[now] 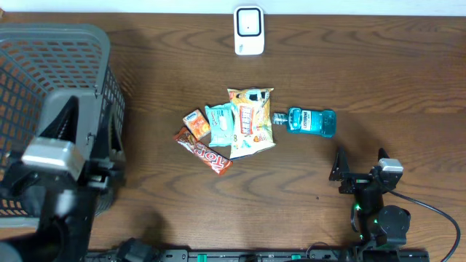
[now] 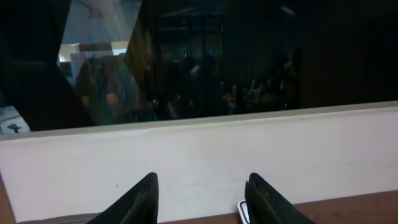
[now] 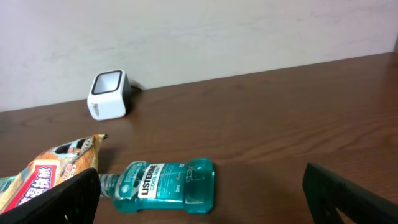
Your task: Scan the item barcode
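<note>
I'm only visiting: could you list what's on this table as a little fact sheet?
scanner: white, at the table's far edge
mouthwash bottle: blue, lying on its side
snack packets: piled left of the mouthwash bottle
basket: grey, at the table's left end
left gripper: open, empty
right gripper: open, empty, pointed toward the mouthwash bottle

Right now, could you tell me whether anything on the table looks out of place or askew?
The mouthwash bottle lies on its side, cap toward the snack bag, rather than standing upright. Nothing looks spilled or damaged.
</note>
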`<state>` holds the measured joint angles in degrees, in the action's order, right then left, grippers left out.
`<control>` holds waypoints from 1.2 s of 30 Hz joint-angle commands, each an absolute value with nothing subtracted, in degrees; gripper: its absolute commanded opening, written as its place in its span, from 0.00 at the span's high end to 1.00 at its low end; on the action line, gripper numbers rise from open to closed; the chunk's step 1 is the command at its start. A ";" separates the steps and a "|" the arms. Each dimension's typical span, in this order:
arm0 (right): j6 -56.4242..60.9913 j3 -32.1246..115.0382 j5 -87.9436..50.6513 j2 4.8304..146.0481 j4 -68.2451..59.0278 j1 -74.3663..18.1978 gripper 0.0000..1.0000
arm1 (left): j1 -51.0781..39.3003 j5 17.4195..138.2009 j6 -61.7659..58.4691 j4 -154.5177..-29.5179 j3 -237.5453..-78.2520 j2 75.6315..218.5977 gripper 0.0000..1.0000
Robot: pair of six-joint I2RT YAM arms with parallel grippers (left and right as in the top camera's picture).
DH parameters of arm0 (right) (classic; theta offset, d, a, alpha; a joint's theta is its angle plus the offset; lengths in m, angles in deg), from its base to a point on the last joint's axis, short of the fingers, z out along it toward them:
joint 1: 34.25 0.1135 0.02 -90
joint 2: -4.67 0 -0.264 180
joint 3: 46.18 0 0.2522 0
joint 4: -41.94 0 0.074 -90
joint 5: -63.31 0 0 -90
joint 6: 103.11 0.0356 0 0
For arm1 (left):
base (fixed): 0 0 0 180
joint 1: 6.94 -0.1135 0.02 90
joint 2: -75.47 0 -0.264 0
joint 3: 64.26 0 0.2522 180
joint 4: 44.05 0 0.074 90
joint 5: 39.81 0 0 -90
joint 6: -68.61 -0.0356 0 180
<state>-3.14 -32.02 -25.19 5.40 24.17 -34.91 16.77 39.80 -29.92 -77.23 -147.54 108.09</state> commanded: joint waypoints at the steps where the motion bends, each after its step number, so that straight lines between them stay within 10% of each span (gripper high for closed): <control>1: -3.77 -32.10 -25.50 5.29 23.99 -34.67 0.01 | 11.56 45.94 -26.69 -77.93 -146.36 105.14 0.54; 9: -3.77 -32.10 -25.48 5.29 23.99 -34.67 0.01 | -3.52 63.80 -20.50 -79.22 -143.54 97.62 0.53; 36: 3.31 -32.10 -21.17 5.29 24.56 -34.67 0.01 | -0.96 64.61 -16.35 -83.07 -141.99 75.65 0.36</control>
<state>-3.09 -32.02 -25.78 5.40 24.30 -34.91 -1.18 63.63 -16.70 -83.09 -143.17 75.72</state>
